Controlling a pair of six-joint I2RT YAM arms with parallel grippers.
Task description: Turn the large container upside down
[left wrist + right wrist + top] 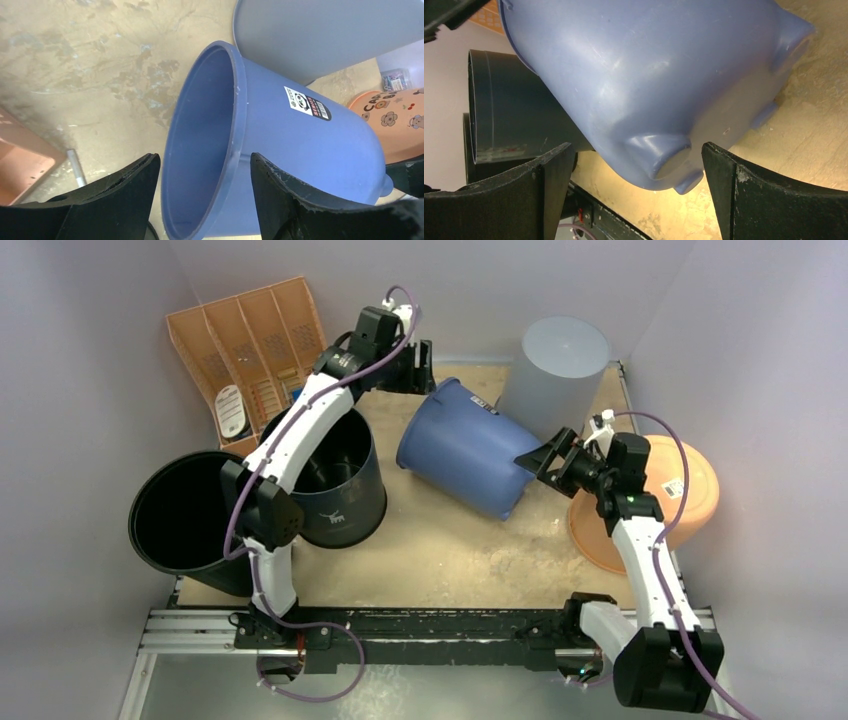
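L gripper (418, 368) is at the rim of the blue container (462, 445), jaws spread w/ the rim wall between them, no pinch. Container lies tipped on its side mid-table, mouth facing back-left. R gripper (545, 458) is at its base, jaws also spread. Looks mid-flip; next move needs a firm rim pinch, then a roll mouth-down.
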